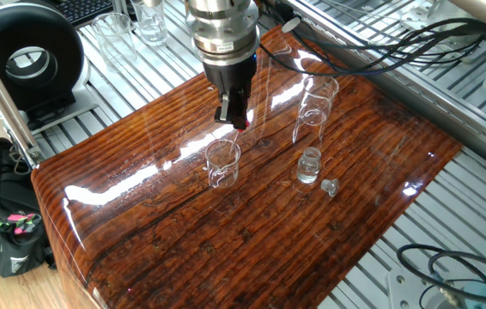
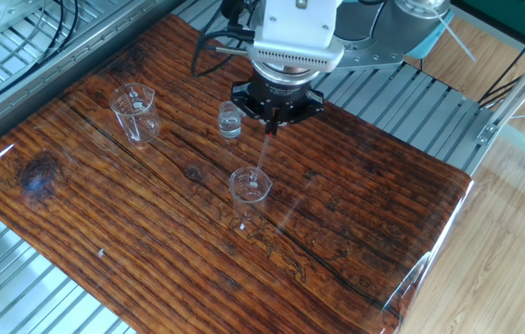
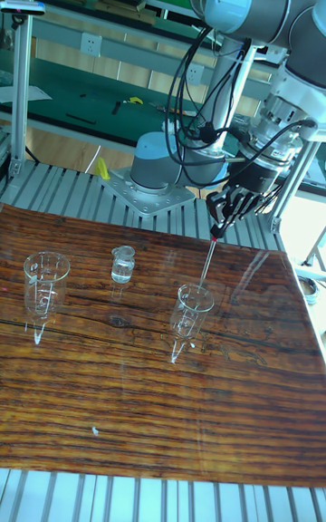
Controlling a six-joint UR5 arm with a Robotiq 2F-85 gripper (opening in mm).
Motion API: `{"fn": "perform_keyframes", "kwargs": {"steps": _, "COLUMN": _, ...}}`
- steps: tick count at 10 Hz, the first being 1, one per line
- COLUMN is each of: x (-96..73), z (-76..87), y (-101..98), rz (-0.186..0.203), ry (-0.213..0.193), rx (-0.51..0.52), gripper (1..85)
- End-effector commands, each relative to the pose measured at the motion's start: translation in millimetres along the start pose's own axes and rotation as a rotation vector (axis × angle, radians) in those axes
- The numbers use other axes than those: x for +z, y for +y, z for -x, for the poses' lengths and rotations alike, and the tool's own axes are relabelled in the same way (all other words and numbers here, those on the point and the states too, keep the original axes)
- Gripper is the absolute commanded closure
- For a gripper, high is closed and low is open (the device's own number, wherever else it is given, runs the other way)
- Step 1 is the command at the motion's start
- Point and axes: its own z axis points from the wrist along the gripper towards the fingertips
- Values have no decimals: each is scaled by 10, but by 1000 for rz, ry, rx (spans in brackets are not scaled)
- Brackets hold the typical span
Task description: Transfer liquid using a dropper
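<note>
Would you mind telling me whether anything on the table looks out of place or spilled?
No spill shows. The one stray item is the stopper, lying loose on the wood beside the open small bottle. The hand holds the dropper slightly tilted, its tip at the rim of the near beaker.
</note>
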Motion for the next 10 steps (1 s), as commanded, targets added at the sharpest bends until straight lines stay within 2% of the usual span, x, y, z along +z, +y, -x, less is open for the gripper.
{"fn": "perform_keyframes", "kwargs": {"steps": 1, "x": -44, "z": -105, "y": -253, "rz": -51, "ry": 9, "rx": -32, "gripper": 837}}
{"fn": "perform_keyframes", "kwargs": {"steps": 2, "x": -58, "z": -131, "y": -270, "rz": -45, "ry": 1, "rx": -29, "gripper": 837}}
{"fn": "perform_keyframes", "kwargs": {"steps": 3, "x": -64, "z": -156, "y": -312, "rz": -57, "ry": -2, "rx": -27, "gripper": 837}}
{"fn": "perform_keyframes", "kwargs": {"steps": 4, "x": -75, "z": -216, "y": -463, "rz": -115, "ry": 14, "rx": -41, "gripper": 837}}
{"fn": "perform_keyframes", "kwargs": {"steps": 5, "x": -67, "z": -243, "y": -525, "rz": -130, "ry": 16, "rx": -54, "gripper": 837}}
{"fn": "perform_keyframes", "kwargs": {"steps": 7, "x": 84, "z": -282, "y": -786, "rz": -135, "ry": 0, "rx": -107, "gripper": 837}}
{"fn": "perform_keyframes", "kwargs": {"steps": 9, "x": 128, "z": -420, "y": -1130, "rz": -226, "ry": 36, "rx": -164, "gripper": 837}}
{"fn": "perform_keyframes", "kwargs": {"steps": 10, "x": 155, "z": -440, "y": -1149, "rz": -224, "ry": 32, "rx": -175, "gripper": 837}}
